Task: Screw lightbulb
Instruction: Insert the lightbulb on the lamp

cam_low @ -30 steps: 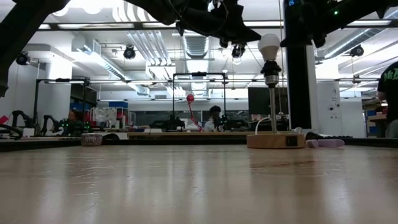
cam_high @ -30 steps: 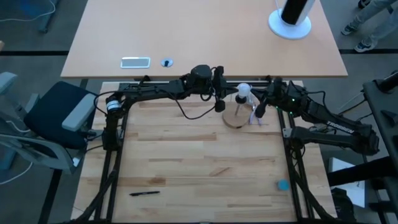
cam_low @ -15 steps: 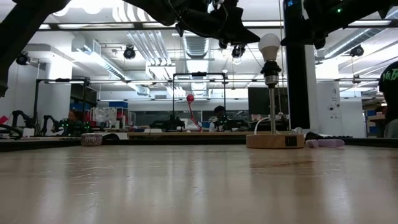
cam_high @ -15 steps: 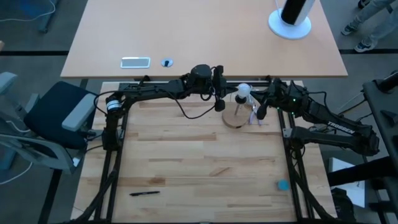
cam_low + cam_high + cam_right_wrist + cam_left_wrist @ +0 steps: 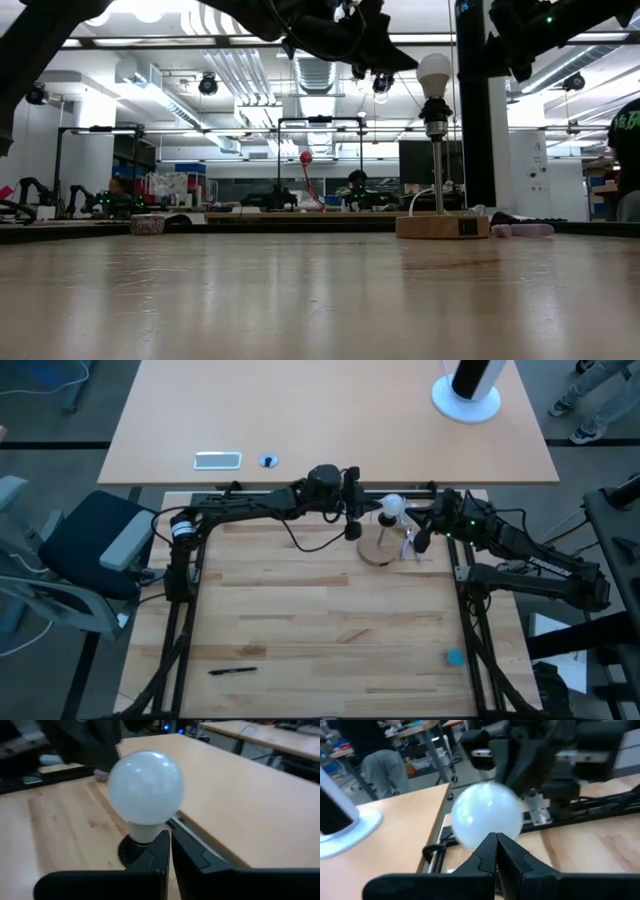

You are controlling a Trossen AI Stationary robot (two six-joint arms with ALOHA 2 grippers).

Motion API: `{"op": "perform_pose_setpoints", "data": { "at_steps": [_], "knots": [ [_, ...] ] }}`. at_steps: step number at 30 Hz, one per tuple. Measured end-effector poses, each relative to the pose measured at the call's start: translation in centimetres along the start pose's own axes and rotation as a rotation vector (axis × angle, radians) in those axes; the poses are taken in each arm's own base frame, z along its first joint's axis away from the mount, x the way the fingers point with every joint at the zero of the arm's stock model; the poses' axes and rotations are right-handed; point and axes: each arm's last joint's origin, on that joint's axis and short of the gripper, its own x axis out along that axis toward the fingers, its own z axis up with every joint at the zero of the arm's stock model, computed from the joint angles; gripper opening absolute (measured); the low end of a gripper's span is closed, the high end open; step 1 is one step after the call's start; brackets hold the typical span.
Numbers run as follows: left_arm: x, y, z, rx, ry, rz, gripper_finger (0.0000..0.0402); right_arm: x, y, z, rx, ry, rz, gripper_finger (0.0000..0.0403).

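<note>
The white frosted lightbulb point(image 5: 392, 506) stands upright in the socket on top of a thin post point(image 5: 438, 170). The post rises from a round wooden disc point(image 5: 376, 551) near the table's far edge. My left gripper point(image 5: 353, 531) hangs shut to the left of the bulb, right next to it. In the left wrist view its shut fingertips point(image 5: 496, 840) point at the lightbulb point(image 5: 487, 817). My right gripper point(image 5: 417, 542) hangs shut to the right of the post. Its own view shows the lightbulb point(image 5: 145, 787) just beyond the fingertips point(image 5: 170, 840). Neither gripper holds anything.
A black pen point(image 5: 232, 670) lies near the front left and a small blue thing point(image 5: 455, 657) near the front right. A purple object point(image 5: 520, 229) lies beside the disc. On the farther table stand a white-based black cylinder point(image 5: 467, 390) and a flat device point(image 5: 217, 459).
</note>
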Motion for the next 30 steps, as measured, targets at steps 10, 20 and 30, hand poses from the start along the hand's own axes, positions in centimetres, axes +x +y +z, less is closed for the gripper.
{"op": "perform_pose_setpoints", "data": {
  "at_steps": [10,20,30],
  "knots": [
    [0.11,-0.24,0.0,-0.025,-0.019,-0.054,0.0,0.17,-0.04,0.47,-0.055,-0.045,-0.009,0.0013],
    [0.11,0.18,-0.22,-0.026,0.014,0.035,0.0,0.71,0.4,0.36,-0.023,-0.031,0.102,0.0013],
    [-0.12,0.09,-0.52,-0.03,0.071,0.037,0.0,0.09,0.09,-0.18,0.024,0.02,0.025,0.0013]
  ]
}}
